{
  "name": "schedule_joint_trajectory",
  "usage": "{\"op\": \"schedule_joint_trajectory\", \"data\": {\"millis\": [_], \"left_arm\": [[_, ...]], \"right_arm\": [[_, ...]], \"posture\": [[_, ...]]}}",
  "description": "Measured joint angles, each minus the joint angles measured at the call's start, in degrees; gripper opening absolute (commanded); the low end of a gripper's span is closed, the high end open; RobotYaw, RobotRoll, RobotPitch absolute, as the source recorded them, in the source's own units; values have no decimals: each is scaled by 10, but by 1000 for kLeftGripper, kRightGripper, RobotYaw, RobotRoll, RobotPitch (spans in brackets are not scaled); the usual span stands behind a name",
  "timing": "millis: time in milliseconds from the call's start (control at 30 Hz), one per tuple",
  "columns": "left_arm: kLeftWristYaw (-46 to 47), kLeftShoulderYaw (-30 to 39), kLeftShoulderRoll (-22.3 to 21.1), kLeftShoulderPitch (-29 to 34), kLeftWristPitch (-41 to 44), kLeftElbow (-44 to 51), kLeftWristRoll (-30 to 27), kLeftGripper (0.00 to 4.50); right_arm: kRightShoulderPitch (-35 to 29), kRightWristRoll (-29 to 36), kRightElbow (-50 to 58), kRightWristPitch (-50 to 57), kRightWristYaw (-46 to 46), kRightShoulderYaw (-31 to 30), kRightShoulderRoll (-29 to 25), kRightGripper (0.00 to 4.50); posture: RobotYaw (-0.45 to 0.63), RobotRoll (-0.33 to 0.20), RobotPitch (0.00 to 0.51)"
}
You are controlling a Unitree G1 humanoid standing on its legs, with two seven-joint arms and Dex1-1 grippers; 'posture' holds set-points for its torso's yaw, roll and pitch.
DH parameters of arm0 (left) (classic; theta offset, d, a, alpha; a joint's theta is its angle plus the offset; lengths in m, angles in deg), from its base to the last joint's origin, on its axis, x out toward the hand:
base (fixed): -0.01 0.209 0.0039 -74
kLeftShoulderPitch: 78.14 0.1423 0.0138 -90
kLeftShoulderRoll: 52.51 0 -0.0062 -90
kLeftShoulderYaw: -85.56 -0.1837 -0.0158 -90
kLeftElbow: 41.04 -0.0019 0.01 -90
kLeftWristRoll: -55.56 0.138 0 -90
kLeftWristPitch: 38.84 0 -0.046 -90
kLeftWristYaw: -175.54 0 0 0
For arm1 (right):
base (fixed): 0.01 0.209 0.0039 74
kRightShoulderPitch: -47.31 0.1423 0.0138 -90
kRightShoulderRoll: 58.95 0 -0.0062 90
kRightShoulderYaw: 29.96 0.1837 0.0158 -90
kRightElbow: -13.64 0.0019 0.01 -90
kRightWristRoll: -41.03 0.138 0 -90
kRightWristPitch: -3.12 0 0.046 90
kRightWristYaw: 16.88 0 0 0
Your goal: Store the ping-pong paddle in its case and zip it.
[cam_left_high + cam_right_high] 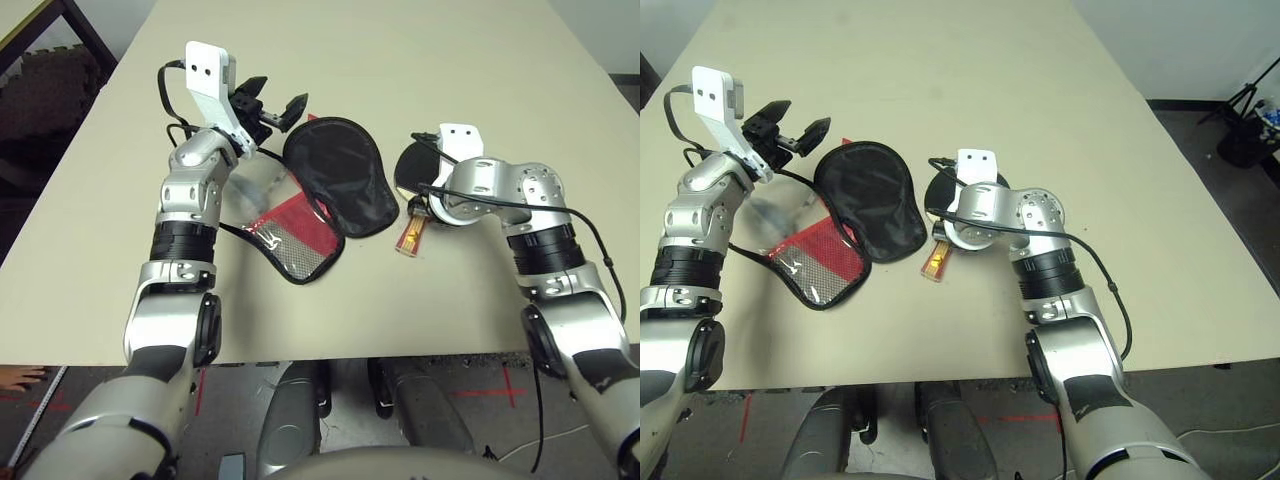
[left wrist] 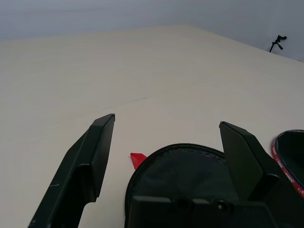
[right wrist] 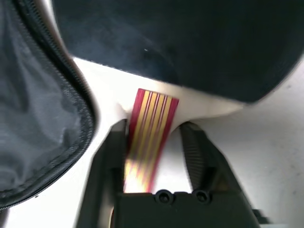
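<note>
The ping-pong paddle lies right of centre, its black blade (image 1: 410,163) partly under my right wrist and its striped handle (image 1: 410,238) pointing toward me. My right gripper (image 3: 153,124) straddles the handle (image 3: 151,128): one finger touches it and a slim gap remains at the other, so nothing is clamped. The case (image 1: 345,178) lies unzipped beside it, black lining up, with its red mesh half (image 1: 295,235) folded toward me. My left gripper (image 1: 280,108) hovers open above the case's far edge (image 2: 180,166), holding nothing.
The beige table (image 1: 400,60) stretches far beyond the case and to both sides. Its front edge (image 1: 330,355) runs just before my body. A black rim runs from beside my left arm around the case's red half.
</note>
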Motion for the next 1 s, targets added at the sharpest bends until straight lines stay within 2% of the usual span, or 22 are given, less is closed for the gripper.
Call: {"op": "schedule_joint_trajectory", "data": {"millis": [67, 333, 567, 633, 800, 1000], "left_arm": [[0, 1, 0, 0, 0, 0, 0, 4500], [1, 7, -1, 0, 0, -1, 0, 4500], [1, 11, -6, -1, -2, -12, 0, 4500], [8, 18, -9, -3, -4, -14, 0, 4500], [21, 24, -28, -16, -12, -20, 2, 4500], [10, 35, -79, -36, -3, -42, 1, 4500]], "right_arm": [[0, 1, 0, 1, 0, -1, 0, 1203], [29, 3, -45, 21, 2, -1, -8, 1203], [144, 0, -202, 115, 3, 19, -62, 1200], [195, -8, -253, 147, 29, 19, -72, 1200], [308, -66, -344, 166, 101, 47, -42, 1199], [336, -191, -382, 224, 234, 61, 10, 1196]], "posture": [[-198, 0, 228], [-194, 0, 215], [-183, 0, 187], [-185, 0, 174], [-172, 0, 156], [-132, 0, 150]]}}
